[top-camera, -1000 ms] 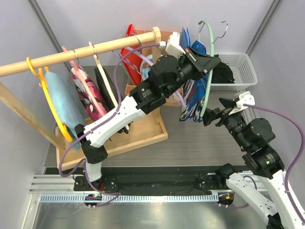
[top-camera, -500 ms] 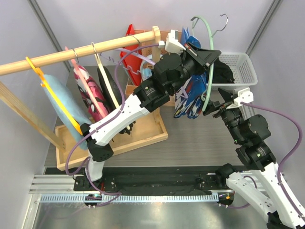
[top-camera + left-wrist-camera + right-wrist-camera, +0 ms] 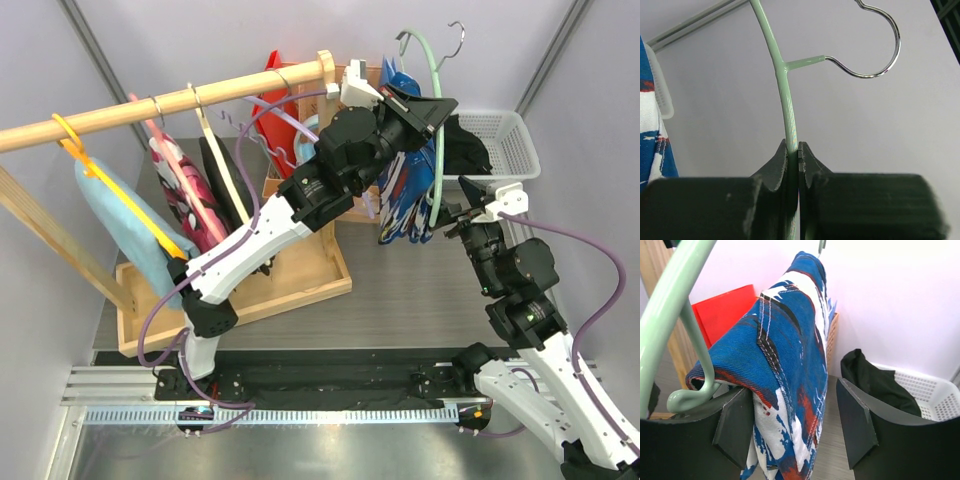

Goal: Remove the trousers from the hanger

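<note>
The blue printed trousers (image 3: 790,355) hang draped over the green hanger (image 3: 788,100), which my left gripper (image 3: 792,148) pinches tight by its arm, up in the air beside the white basket (image 3: 512,152) where the black pair (image 3: 466,152) lies. My right gripper (image 3: 794,395) is spread wide with the cloth just ahead of its fingertips. I judge this is the grasp step: next, close on the fold and draw it off.
</note>
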Action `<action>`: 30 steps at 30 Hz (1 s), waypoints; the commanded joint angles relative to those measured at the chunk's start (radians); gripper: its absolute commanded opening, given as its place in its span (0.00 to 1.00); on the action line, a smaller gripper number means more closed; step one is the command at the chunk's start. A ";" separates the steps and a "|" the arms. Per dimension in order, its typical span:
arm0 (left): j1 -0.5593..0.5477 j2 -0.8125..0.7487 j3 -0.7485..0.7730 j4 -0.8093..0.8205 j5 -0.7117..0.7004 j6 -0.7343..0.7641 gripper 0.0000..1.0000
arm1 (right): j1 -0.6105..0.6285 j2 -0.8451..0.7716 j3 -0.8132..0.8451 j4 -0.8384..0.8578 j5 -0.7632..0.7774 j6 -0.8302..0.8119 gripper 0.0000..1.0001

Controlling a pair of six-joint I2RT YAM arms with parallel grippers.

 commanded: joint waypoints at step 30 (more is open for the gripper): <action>0.055 -0.097 0.083 0.085 0.015 -0.082 0.00 | -0.002 -0.025 -0.109 0.015 -0.125 0.055 0.80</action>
